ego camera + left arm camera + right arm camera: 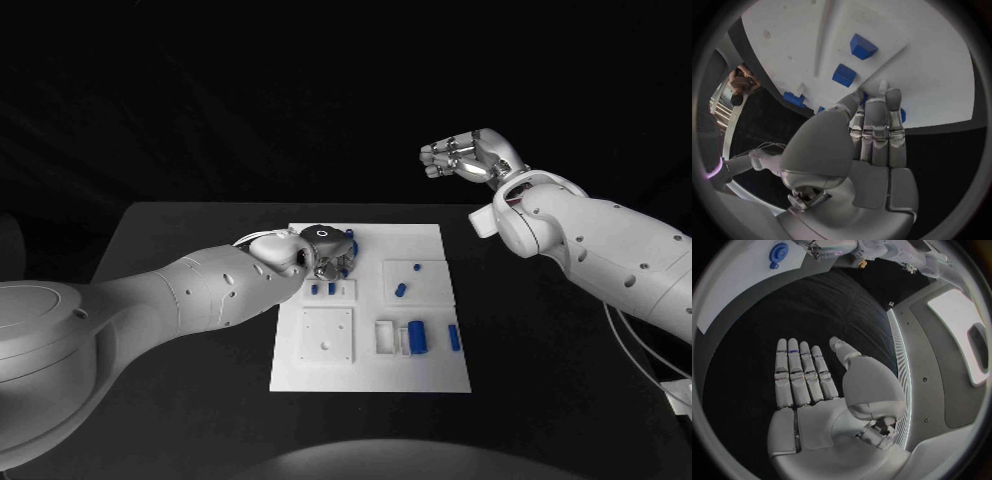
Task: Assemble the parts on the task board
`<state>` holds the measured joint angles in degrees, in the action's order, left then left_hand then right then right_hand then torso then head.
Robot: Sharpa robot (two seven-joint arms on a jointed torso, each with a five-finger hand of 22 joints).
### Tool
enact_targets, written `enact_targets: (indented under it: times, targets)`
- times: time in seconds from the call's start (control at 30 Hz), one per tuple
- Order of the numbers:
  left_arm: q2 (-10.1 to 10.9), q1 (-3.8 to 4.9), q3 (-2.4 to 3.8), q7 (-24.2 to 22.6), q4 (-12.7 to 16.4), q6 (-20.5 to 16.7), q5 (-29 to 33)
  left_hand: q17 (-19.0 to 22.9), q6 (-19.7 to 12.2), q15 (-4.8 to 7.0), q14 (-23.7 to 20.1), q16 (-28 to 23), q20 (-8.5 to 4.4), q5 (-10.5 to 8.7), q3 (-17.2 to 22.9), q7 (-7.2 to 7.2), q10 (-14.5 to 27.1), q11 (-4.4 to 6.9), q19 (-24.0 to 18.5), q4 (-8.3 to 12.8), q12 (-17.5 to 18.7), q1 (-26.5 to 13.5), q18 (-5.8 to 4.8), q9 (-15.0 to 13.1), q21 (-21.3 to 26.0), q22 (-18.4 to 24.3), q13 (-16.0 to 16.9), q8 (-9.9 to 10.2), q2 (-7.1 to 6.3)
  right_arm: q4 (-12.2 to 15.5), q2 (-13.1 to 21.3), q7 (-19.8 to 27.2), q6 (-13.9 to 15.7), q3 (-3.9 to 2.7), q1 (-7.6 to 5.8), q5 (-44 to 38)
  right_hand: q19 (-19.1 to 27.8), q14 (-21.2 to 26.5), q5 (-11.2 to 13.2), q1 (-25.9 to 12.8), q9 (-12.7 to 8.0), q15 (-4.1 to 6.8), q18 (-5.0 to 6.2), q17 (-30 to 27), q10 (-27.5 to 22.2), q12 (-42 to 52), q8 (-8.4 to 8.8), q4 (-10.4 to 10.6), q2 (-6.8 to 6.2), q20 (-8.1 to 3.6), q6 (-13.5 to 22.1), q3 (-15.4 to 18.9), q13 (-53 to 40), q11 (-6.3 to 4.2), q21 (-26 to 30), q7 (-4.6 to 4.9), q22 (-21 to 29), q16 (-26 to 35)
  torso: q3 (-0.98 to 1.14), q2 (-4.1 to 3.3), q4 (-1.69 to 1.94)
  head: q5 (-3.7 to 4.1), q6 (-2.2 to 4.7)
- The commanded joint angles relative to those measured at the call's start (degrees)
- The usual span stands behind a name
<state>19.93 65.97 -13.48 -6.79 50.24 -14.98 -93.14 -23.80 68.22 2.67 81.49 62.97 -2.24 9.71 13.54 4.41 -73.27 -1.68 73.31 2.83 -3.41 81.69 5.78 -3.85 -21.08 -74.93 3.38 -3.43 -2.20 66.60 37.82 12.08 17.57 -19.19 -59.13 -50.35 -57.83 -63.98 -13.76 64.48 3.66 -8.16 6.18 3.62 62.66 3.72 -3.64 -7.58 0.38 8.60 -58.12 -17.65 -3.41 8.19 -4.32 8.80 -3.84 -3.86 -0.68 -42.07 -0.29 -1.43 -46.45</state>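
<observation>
On the black tabletop (188, 230) lies the white task board (418, 370), with small blue parts (417, 336) lying or standing in several of its recesses. The left hand (320, 252) is lowered onto the far left area of the board; in the left wrist view its fingers (877, 117) are curled, nearly closed against the thumb, at the board's surface near two blue square parts (862, 47). Whether it grasps anything cannot be told. The right hand (464, 156) is raised well clear beyond the board's far right corner, released and holding nothing (fingers together, palm flat in its wrist view).

Handling judgement: the parts appear light, rigid and smooth, so they may slip; take each by its opposite sides. Surroundings are dark, and the matte tabletop leaves free margin around the board.
</observation>
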Motion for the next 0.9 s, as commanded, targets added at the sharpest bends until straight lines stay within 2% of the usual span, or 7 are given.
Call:
enact_targets:
  times: [0.03,0.27,0.5,0.63,0.7,0.8,0.9]
  targets:
    - [-0.02,-0.24,-0.09,-1.02,0.03,-0.79,0.37,0.01,1.58,0.07,0.49,0.25,-0.10,0.23,-0.34,0.15,-1.59,0.18,0.11,0.94,0.08,0.41,1.04,-0.31,-0.73,-1.30,0.07,-0.34,1.04,0.12,-0.07,0.58,-0.23,-0.04,0.00,-0.07,0.43,0.45,-0.25,0.12,-0.08,0.02,0.47,-0.09,-0.21,-0.36,0.11,0.01,-0.42,-0.07,0.23,-0.24,0.08,-0.07,0.22,-0.01,0.07,0.32,-0.01,0.00,0.00,-0.02,-0.03]
    - [0.15,-0.28,-0.09,-1.07,0.15,-2.51,1.02,0.29,2.34,0.09,0.41,0.54,-0.20,0.30,-1.88,0.27,-2.30,0.25,-0.65,3.19,0.11,-0.01,1.09,-0.24,-2.67,-1.23,0.05,-0.20,2.62,0.11,-0.10,0.58,-0.22,-0.04,-0.01,-0.07,0.43,0.45,-0.25,0.12,-0.08,0.02,0.47,-0.09,-0.21,-0.36,0.11,0.01,-0.42,-0.07,0.23,-0.24,0.08,-0.07,0.22,-0.01,0.07,0.32,-0.04,-0.01,-0.02,-0.08,0.05]
    - [0.79,-0.29,-0.03,-1.23,0.46,-3.38,2.42,0.38,1.92,-0.01,0.40,0.59,-0.08,0.39,-2.00,0.34,-1.73,0.08,-0.80,3.32,0.09,-0.34,1.20,-0.15,-2.93,-1.18,0.06,-0.18,2.80,0.11,-0.10,0.60,-0.20,-0.04,-0.01,-0.07,0.43,0.45,-0.25,0.12,-0.08,0.02,0.47,-0.09,-0.21,-0.36,0.11,0.01,-0.42,-0.07,0.23,-0.24,0.08,-0.07,0.22,-0.01,0.07,0.32,-0.01,-0.01,-0.04,-0.07,0.20]
    - [1.27,-0.29,0.22,-1.33,0.98,-3.81,3.04,0.41,1.89,-0.01,0.39,0.59,-0.04,0.41,-2.00,0.34,-1.71,0.07,-0.83,3.37,0.09,-0.37,1.25,-0.15,-2.99,-1.18,0.06,-0.19,2.78,0.15,-0.07,0.59,-0.20,-0.04,-0.01,-0.06,0.43,0.45,-0.25,0.12,-0.08,0.02,0.47,-0.09,-0.21,-0.36,0.11,0.01,-0.42,-0.07,0.23,-0.24,0.08,-0.07,0.22,-0.01,0.07,0.32,0.03,0.01,0.01,-0.06,0.27]
    - [1.70,-0.28,0.61,-1.27,1.66,-3.91,3.54,0.44,1.81,-0.04,0.38,0.62,0.03,0.42,-2.05,0.36,-1.64,0.02,-0.89,3.40,0.09,-0.53,1.34,-0.14,-3.08,-1.17,0.06,-0.18,2.73,0.21,-0.06,0.57,-0.24,-0.04,-0.01,0.07,0.45,0.45,-0.27,0.05,-0.08,0.02,0.47,-0.09,-0.21,-0.36,0.10,0.04,-0.46,-0.06,0.23,-0.29,0.08,-0.06,0.22,0.01,0.07,0.31,0.04,0.01,0.00,-0.07,0.36]
    - [2.32,-0.27,1.67,-1.07,2.85,-3.74,3.92,0.48,1.76,-0.04,0.35,0.60,0.04,0.35,-2.17,0.29,-1.58,0.02,-0.89,3.33,0.09,-0.80,1.36,-0.13,-3.13,-1.15,0.06,-0.19,2.58,0.23,-0.03,0.55,-0.27,-0.04,-0.01,0.29,0.45,0.45,-0.27,0.05,-0.08,0.02,0.47,-0.09,-0.21,-0.36,0.10,0.04,-0.46,-0.06,0.23,-0.29,0.08,-0.06,0.22,0.01,0.07,0.31,0.00,0.07,0.01,-0.09,0.41]
    - [3.23,-0.25,3.10,-0.74,4.36,-3.25,4.20,0.50,1.75,-0.04,0.33,0.59,0.05,0.30,-2.21,0.27,-1.55,0.01,-0.92,3.32,0.10,-0.89,1.36,-0.13,-3.14,-1.14,0.05,-0.19,2.51,0.23,0.11,0.53,-0.27,-0.04,-0.01,0.40,0.45,0.45,-0.27,0.05,-0.08,0.02,0.47,-0.09,-0.21,-0.36,0.10,0.04,-0.46,-0.06,0.23,-0.29,0.08,-0.06,0.22,0.01,0.07,0.31,-0.03,0.08,0.14,-0.03,0.43]
